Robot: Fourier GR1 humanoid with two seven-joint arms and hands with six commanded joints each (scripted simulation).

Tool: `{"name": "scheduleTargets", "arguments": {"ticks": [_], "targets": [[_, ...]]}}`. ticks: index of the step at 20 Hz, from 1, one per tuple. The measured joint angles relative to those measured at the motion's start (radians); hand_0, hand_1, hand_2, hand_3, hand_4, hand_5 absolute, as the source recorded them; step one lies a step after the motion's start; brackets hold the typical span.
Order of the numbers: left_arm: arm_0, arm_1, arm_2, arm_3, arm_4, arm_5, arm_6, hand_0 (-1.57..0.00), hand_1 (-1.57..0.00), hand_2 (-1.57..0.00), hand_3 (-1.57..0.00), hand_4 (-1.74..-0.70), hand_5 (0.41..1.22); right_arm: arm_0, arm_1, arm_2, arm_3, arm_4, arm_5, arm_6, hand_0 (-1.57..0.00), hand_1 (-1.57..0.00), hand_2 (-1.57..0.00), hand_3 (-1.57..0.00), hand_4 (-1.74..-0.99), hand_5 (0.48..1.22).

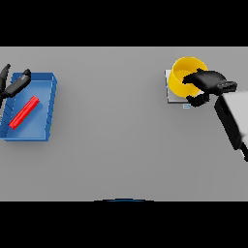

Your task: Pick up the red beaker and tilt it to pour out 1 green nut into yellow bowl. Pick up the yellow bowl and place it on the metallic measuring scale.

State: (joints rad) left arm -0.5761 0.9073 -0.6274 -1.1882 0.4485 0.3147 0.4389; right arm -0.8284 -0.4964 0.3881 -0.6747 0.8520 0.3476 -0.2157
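red beaker [24, 112]: lies flat in blue tray, looks like a long thin red bar; long axis diagonal, upper end toward far right, lower end toward near left.
blue tray [50, 104]: rectangular, raised walls, far left of grey tabletop [111, 126].
yellow bowl [183, 73]: round, smooth, open side up, sits on the scale at far right.
scale [171, 97]: flat square grey plate, partly hidden under bowl.
right hand [207, 82]: dark fingers curled over bowl's near-right rim, gripping it.
left hand [14, 85]: at tray's far-left corner, fingers straight, spread, holding nothing.
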Motion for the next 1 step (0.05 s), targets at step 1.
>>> {"name": "scheduleTargets", "arguments": {"ticks": [1], "targets": [[0.008, 0.009, 0.004, -0.009, 0.003, -0.003, -0.013, 0.0, 0.0, 0.0, 0.0, -0.72, 0.693, 0.003, -0.008, -0.001, -0.005, -0.002, 0.009, 0.0, -0.04, -0.06, -0.1, -0.27, -1.41, 0.759]]}}
